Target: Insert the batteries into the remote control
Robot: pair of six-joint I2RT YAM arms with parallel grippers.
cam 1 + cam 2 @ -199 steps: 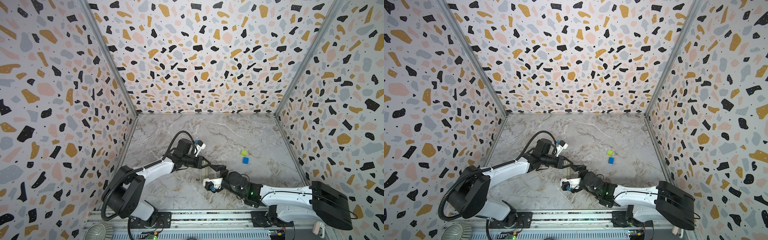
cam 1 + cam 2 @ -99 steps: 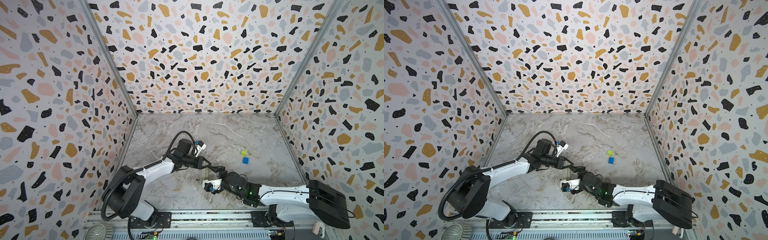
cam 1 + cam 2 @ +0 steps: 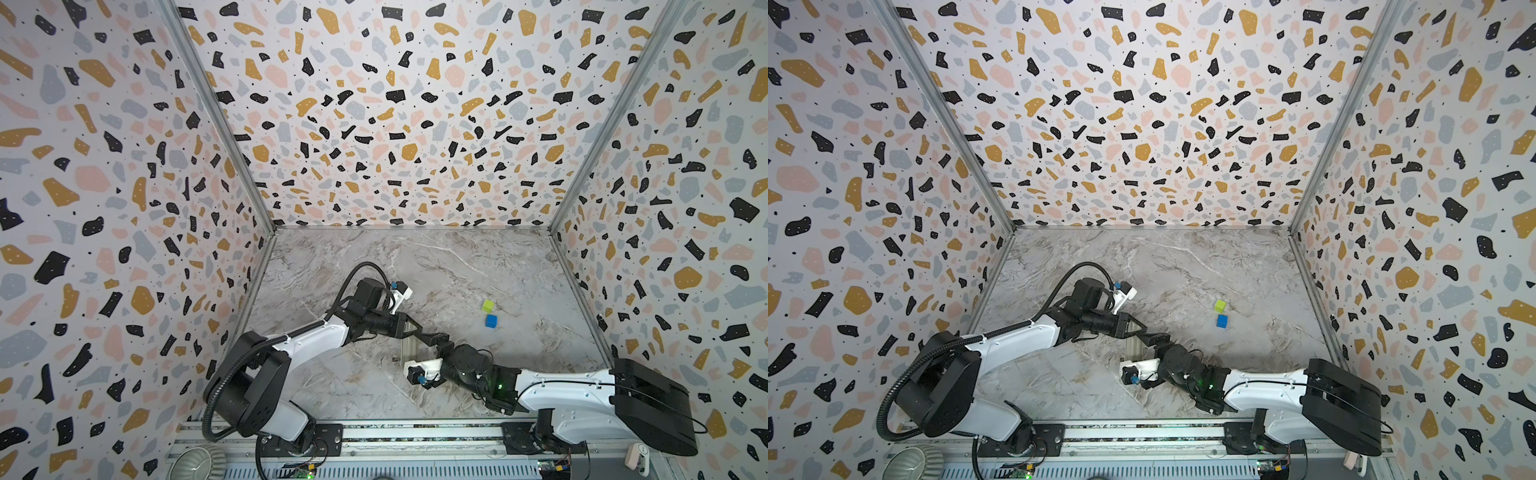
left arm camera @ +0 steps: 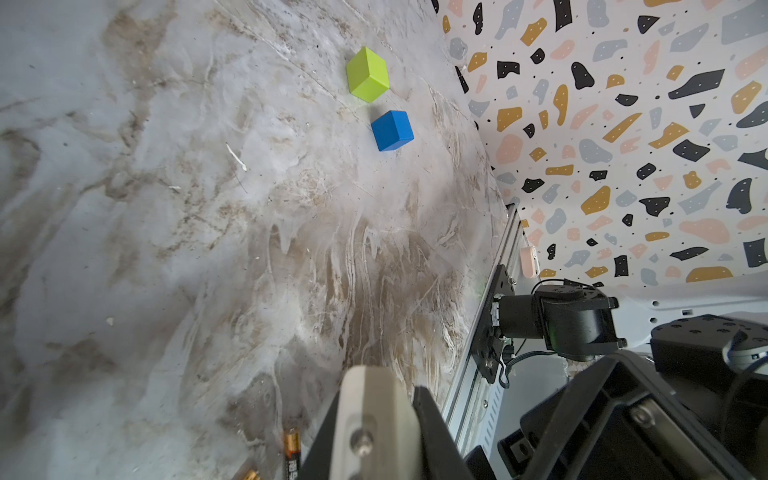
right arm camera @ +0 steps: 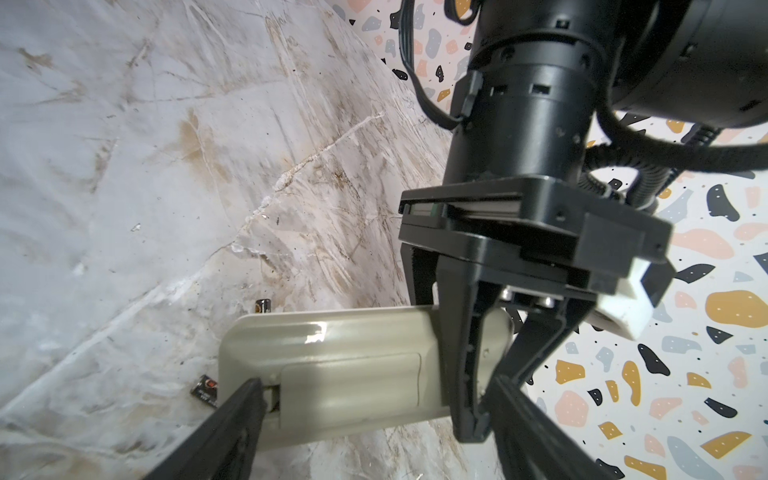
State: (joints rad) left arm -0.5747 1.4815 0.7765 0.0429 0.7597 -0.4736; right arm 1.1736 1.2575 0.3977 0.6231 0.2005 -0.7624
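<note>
The left gripper [image 5: 461, 357] clamps one end of the remote control [image 5: 332, 345] at the front middle of the table [image 3: 374, 266]. The right gripper [image 5: 376, 386] stands spread, one fingertip [image 5: 245, 399] at the battery cover [image 5: 353, 374]. One battery [image 5: 264, 306] peeks from behind the remote, the other battery [image 5: 204, 390] half hidden by that finger.

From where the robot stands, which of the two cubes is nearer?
The blue cube; the green cube sits just behind it, farther away.

Terrazzo-print walls [image 3: 395, 124], grey marble flr [image 3: 457, 257], even light.
</note>
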